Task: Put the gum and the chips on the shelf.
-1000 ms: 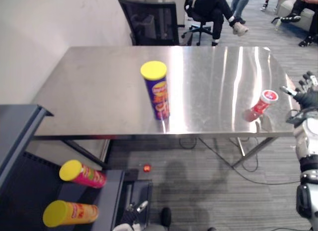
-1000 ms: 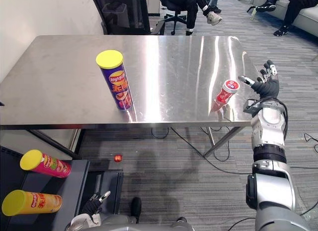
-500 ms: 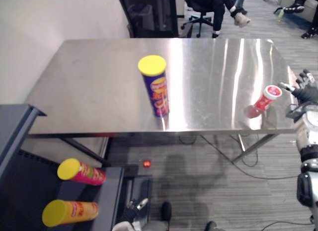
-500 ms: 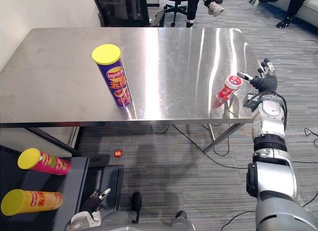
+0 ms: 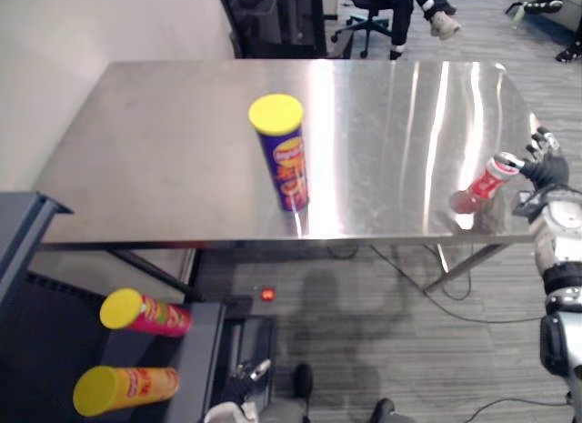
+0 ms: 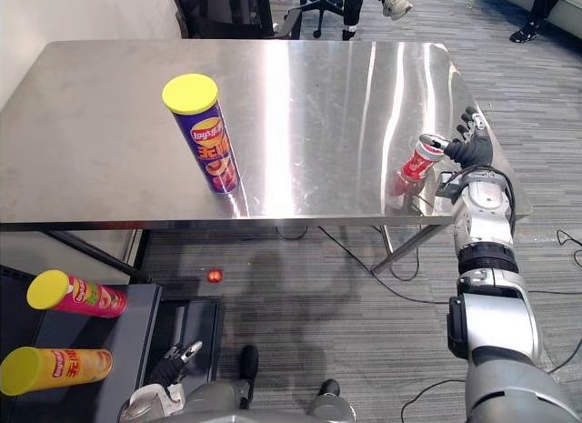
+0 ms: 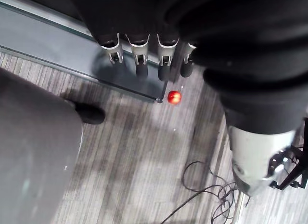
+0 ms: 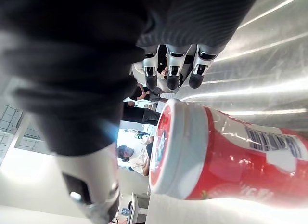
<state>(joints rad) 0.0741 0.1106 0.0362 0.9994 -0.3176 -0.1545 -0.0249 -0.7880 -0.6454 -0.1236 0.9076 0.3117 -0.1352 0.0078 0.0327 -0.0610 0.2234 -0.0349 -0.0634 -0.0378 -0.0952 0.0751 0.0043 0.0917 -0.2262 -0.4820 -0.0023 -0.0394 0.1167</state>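
One red gum tub (image 6: 416,161) with a white cap is standing on the bench (image 6: 109,168), close to its right-hand edge and toward the near side. The right robot hand (image 6: 471,148) is hovering just beside the tub's cap. In the right wrist view its fingers (image 8: 174,70) are reaching out straight past the cap, released and not wrapping round the tub; whether the thumb is touching the cap cannot be told.

The chips, a tall purple can (image 6: 207,136) with a yellow lid, are standing upright on the same bench, well apart from the gum, toward the left and near the front edge.

Below the bench's left end, a dark shelf (image 6: 136,327) is carrying two more yellow-lidded cans, both standing upright: a pink one (image 6: 73,294) and an orange one (image 6: 55,368) nearer the robot.

The left robot hand (image 6: 177,361) is hanging low beside the shelf, its fingers (image 7: 140,55) straight and holding nothing.

A small red ball (image 6: 215,276) is lying on the grey floor under the bench. A black office chair (image 6: 218,14) is standing at the bench's far side.
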